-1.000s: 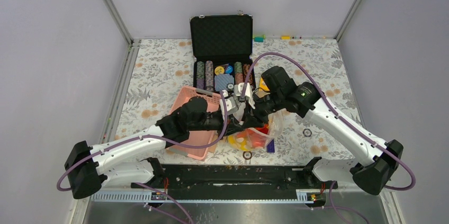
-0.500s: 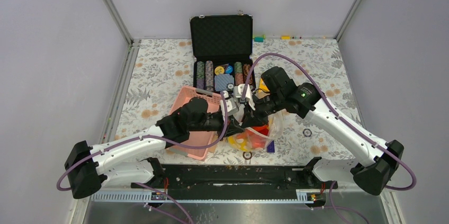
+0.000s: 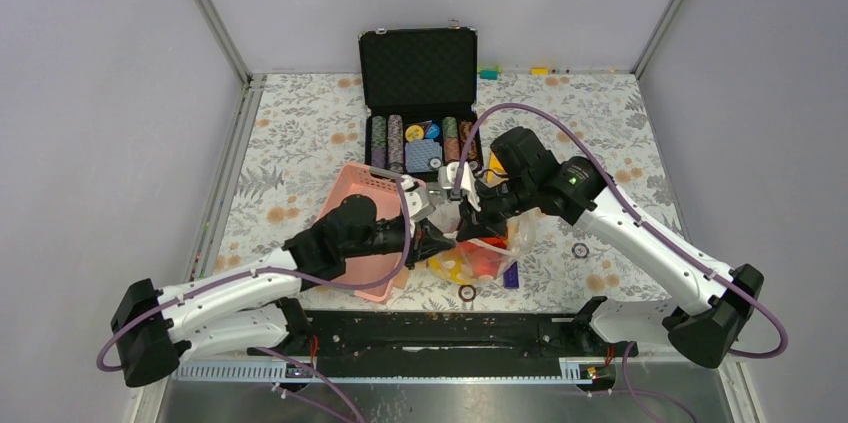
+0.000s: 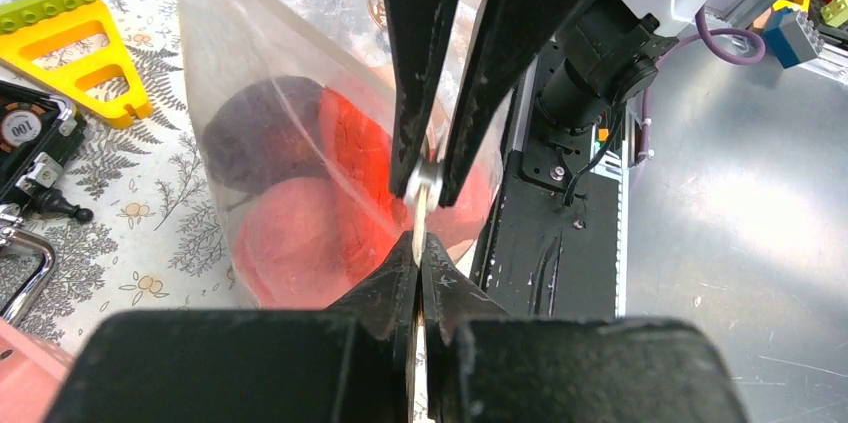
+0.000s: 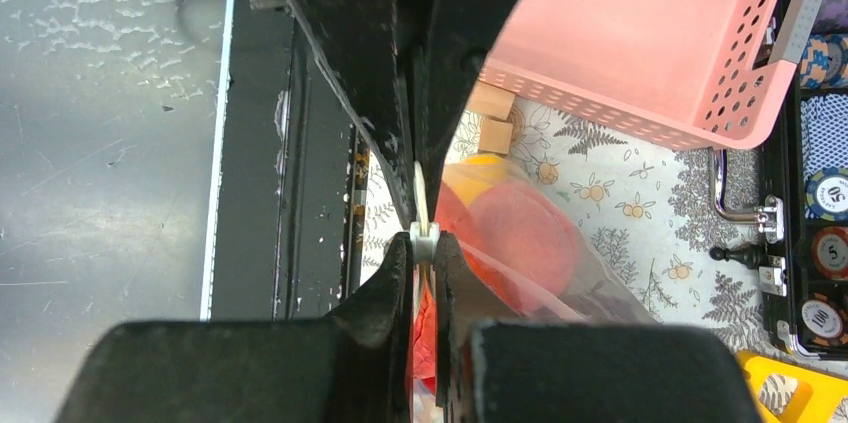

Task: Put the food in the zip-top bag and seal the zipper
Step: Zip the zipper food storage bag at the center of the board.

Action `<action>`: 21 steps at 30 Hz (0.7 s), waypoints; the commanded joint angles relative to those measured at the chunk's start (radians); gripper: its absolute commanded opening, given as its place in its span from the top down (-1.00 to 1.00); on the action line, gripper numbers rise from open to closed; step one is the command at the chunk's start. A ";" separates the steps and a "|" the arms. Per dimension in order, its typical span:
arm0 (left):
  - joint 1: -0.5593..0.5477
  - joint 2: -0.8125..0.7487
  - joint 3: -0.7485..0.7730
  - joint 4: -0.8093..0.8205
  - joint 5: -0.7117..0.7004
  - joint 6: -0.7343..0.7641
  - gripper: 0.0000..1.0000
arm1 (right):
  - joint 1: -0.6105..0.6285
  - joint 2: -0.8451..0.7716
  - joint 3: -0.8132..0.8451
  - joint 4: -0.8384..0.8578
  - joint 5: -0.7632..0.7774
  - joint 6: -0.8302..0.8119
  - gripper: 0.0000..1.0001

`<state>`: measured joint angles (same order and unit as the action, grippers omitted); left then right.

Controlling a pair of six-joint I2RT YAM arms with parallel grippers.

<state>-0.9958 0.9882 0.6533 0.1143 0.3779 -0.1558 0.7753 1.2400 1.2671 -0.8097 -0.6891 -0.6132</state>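
Note:
The clear zip-top bag [image 3: 495,248] hangs between my two grippers above the table, just right of the pink basket. It holds the food [image 3: 482,261]: red, orange and yellow toy pieces, also seen in the left wrist view [image 4: 300,233] and the right wrist view [image 5: 525,233]. My left gripper [image 3: 443,238] is shut on the bag's top edge, its strip pinched between the tips [image 4: 419,265]. My right gripper [image 3: 462,211] faces it tip to tip and is shut on a small white slider on the zipper [image 5: 424,241]. The two grippers nearly touch.
The pink lattice basket [image 3: 352,205] lies under my left arm. An open black case of poker chips [image 3: 420,138] stands behind. Tan wooden blocks [image 5: 490,118] lie by the basket. A yellow toy frame [image 4: 75,48] and small rings [image 3: 580,250] lie on the flowered cloth.
My left gripper has barely moved along the bag's top edge. My right gripper has stayed nearly in place on the bag's top edge.

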 commanded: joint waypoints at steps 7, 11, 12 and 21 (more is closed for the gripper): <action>0.000 -0.158 -0.088 0.076 -0.109 -0.006 1.00 | -0.003 -0.015 0.036 -0.099 0.187 -0.040 1.00; 0.000 -0.182 -0.116 0.080 -0.193 -0.007 1.00 | -0.004 -0.019 0.039 -0.100 0.254 -0.031 1.00; 0.000 -0.186 -0.125 0.083 -0.222 -0.009 1.00 | -0.005 -0.021 0.038 -0.104 0.283 -0.030 1.00; 0.000 -0.249 -0.175 0.103 -0.373 -0.001 1.00 | -0.081 -0.048 0.037 -0.131 0.419 0.005 1.00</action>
<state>-0.9974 0.7879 0.4950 0.1612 0.1162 -0.1658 0.7551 1.2354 1.2758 -0.8566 -0.4301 -0.6250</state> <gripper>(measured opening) 0.010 0.059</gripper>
